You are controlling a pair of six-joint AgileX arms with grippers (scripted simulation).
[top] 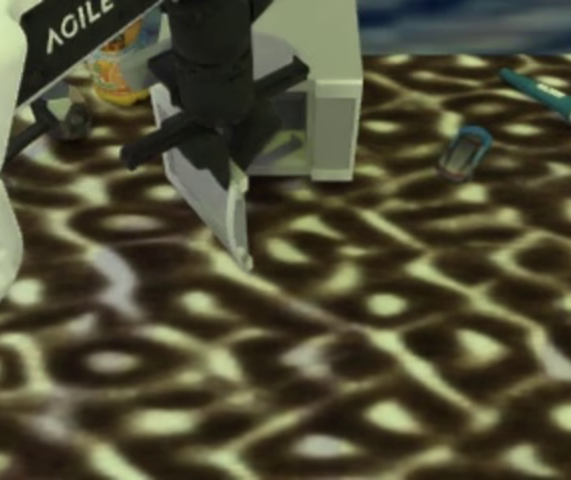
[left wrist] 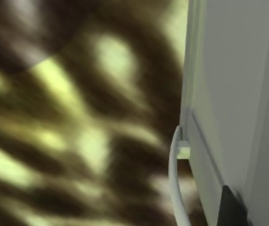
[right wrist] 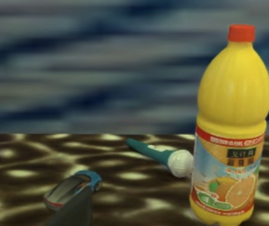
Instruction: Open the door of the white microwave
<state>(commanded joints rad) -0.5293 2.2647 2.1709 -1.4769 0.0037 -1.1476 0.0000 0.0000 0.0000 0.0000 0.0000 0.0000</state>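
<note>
Beside the boxy white microwave [top: 330,70], its flat door [top: 210,205] (bar-handled) stands ajar.

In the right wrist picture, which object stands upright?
The yellow juice bottle with the red cap; the teal microphone and the small blue gadget both lie flat.

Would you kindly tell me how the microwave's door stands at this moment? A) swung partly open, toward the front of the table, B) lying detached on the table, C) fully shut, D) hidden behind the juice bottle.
A: in the top view the door angles outward from the microwave, exposing the cavity, with the left arm's pincer over its top edge.
</note>
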